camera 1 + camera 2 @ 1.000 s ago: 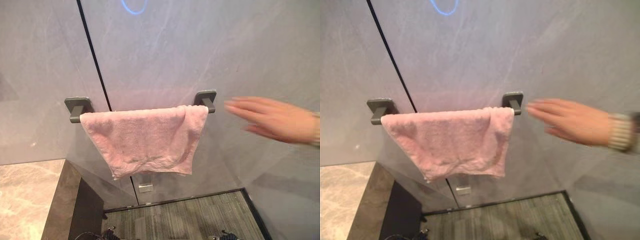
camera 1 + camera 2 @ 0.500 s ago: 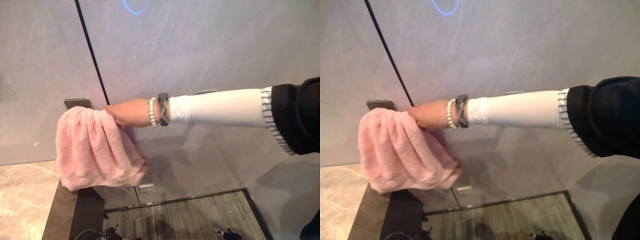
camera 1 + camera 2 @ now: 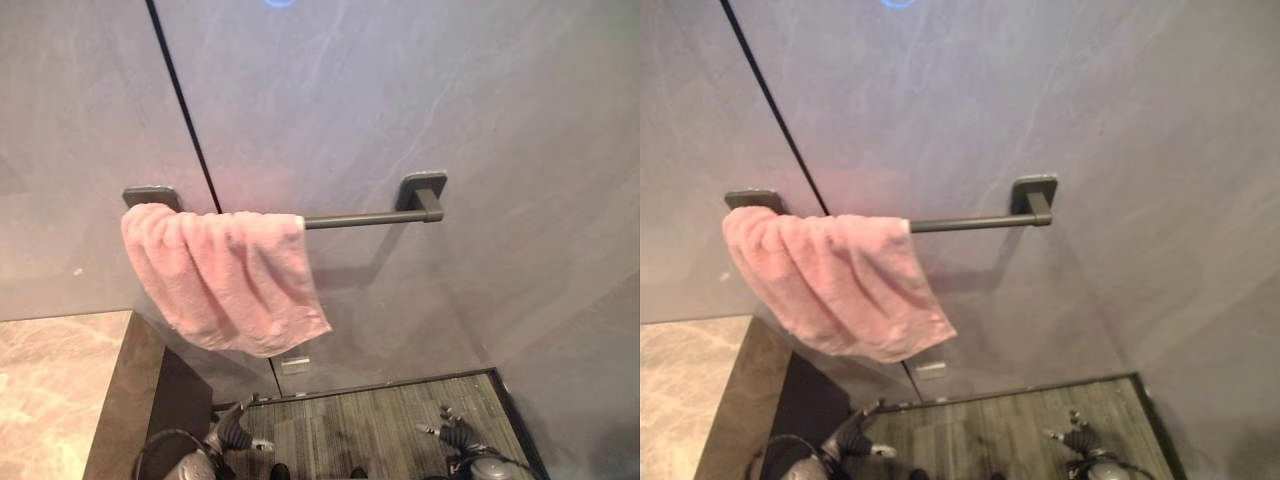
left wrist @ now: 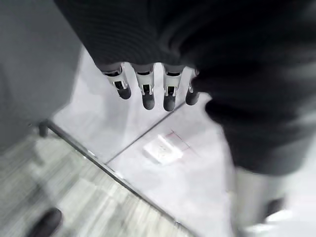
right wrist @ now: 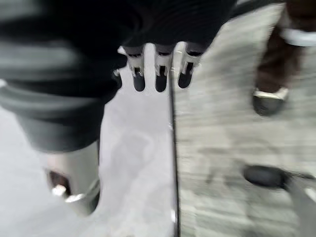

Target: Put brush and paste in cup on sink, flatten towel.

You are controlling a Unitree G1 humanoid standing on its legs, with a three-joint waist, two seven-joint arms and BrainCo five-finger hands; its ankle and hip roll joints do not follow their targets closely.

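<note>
**Spotter:** Left eye view gives you the grey wall (image 3: 450, 120) first, the biggest thing ahead, with a thin dark seam (image 3: 185, 110) running down it. Both of your hands hang low, well below and in front of that wall.

**Operator:** Where is the towel?

**Spotter:** The pink towel (image 3: 225, 275) hangs on the dark towel bar (image 3: 365, 217), well above both of your hands. It is bunched up toward your left-hand end of the bar, with folds gathered along the top and the lower edge dropping to a slanted corner. The stretch of bar above your right hand is bare, out to its square wall mount (image 3: 423, 190). The other mount (image 3: 150, 195) sits just at the towel's upper corner, partly covered by it.

**Operator:** And below that?

**Spotter:** A marble counter (image 3: 55, 390) with a dark edge lies beside your left hand, on its outer side. A striped grey floor mat (image 3: 380, 430) lies between the hands, at the foot of the wall.

**Operator:** Hands?

**Spotter:** Your left hand (image 4: 148, 89) hangs with its fingers straight and relaxed, holding nothing; past its fingertips you see the pale wall and the mat's edge. Your right hand (image 5: 160, 69) is the same, fingers loose and empty, over the line where the pale wall meets the mat. Beyond your right hand a person's shoe (image 5: 269, 101) stands on the mat.

**Operator:** Brush, paste, cup?

**Spotter:** I cannot tell where they are.
</note>
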